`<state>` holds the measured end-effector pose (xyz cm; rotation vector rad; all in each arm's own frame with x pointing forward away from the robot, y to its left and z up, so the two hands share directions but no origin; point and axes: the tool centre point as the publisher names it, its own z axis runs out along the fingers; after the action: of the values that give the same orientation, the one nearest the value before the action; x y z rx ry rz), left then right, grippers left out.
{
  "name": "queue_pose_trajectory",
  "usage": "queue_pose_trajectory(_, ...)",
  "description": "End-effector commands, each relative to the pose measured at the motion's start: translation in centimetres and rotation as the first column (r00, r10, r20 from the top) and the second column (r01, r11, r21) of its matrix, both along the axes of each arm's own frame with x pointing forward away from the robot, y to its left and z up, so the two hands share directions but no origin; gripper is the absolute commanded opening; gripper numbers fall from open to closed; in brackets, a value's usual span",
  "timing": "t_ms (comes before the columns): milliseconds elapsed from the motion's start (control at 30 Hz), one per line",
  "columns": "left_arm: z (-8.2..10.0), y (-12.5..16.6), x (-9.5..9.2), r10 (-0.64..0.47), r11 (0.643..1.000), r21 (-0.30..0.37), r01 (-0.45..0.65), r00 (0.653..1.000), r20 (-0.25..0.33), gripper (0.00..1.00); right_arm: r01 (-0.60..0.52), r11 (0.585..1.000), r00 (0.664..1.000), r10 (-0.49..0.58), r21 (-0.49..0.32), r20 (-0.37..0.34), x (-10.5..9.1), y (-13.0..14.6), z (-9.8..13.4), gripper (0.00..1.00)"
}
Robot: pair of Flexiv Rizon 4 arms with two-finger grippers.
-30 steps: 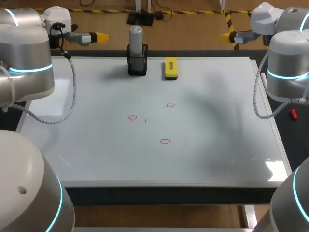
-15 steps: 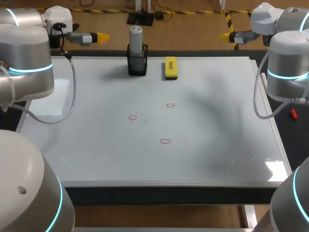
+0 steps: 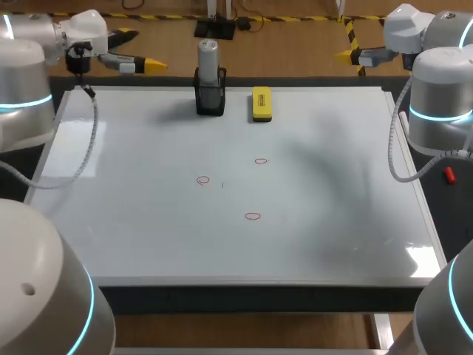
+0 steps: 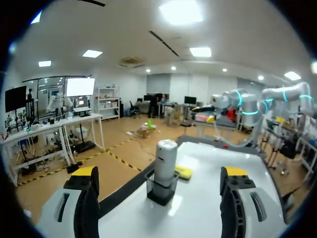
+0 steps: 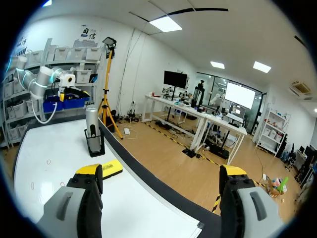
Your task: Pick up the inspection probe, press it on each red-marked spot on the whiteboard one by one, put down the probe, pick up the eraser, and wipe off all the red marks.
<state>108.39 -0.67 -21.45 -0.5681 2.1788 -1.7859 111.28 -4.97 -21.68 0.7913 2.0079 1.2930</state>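
At the table's far edge, grey cylindrical inspection probe [image 3: 208,61] stands upright in black holder [image 3: 210,101], ahead of left gripper [image 4: 160,174], fingers spread. Right gripper [image 5: 161,174] likewise spread, empty. Risk: an off-centre grasp may topple the probe.

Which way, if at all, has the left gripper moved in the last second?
Yes. The left gripper has swung toward the whiteboard's far edge; it is short of the probe, on its left.

Grey probe [image 3: 208,61] upright in black holder [image 3: 210,101], yellow eraser [image 3: 261,103] beside, three red marks [image 3: 253,217] on whiteboard [image 3: 340,200]
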Motion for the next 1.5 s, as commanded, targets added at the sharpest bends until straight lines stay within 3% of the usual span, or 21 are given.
queue_pose_trajectory(33,-0.8,0.0,0.9,-0.182,0.981,-0.068,0.184,0.983,0.031,1.0,-0.001,1.0,1.0,0.001,0.0,-0.001,0.0,0.0,0.0,1.0)
queue_pose_trajectory(300,-1.2,-2.0,1.3,-0.322,0.938,-0.113,0.328,0.944,0.068,1.0,-0.001,1.0,1.0,0.001,0.0,-0.001,0.0,0.0,0.0,1.0)
queue_pose_trajectory(367,-1.4,-2.5,1.4,-0.372,0.908,-0.173,0.381,0.924,0.084,1.0,-0.001,1.0,1.0,0.001,0.0,-0.001,0.0,0.0,0.0,1.0)
queue_pose_trajectory(500,-1.7,-3.5,1.6,-0.404,0.892,-0.179,0.415,0.91,0.093,1.0,-0.001,1.0,1.0,0.001,0.0,-0.001,0.0,0.0,0.0,1.0)
queue_pose_trajectory(733,-2.5,-5.6,2.1,-0.426,0.887,-0.162,0.432,0.902,0.071,1.0,-0.001,1.0,1.0,0.001,0.0,-0.001,0.0,0.0,0.0,1.0)
queue_pose_trajectory(1500,-5.1,-11.2,4.5,-0.436,0.869,-0.228,0.439,0.897,0.068,1.0,-0.001,1.0,1.0,0.001,0.0,-0.001,0.0,0.0,0.0,1.0)
